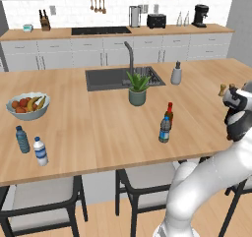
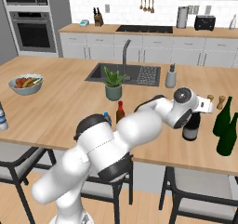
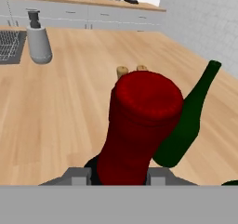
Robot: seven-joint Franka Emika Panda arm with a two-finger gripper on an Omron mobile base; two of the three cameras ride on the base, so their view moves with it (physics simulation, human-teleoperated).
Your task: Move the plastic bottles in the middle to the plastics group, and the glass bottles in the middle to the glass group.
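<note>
The wine bottle (image 2: 191, 128) is near-black with a red foil neck (image 3: 139, 125); it stands upright on the wooden desk (image 2: 60, 102) at the right, just beside the dark green glass bottles (image 2: 224, 130). In the hand view the red neck fills the centre, with a green bottle (image 3: 188, 125) right behind it and the wooden shakers (image 3: 122, 71) peeking over the top. The small brown bottle (image 1: 169, 114) and the greyish water bottle (image 1: 164, 130) stand together mid-desk; the plastics pair (image 1: 30, 145) sits far left. The arm hides most of the wine bottle's upper part. The claw (image 3: 118, 175) appears clamped around the neck, fingers (image 3: 79, 176) barely visible either side.
</note>
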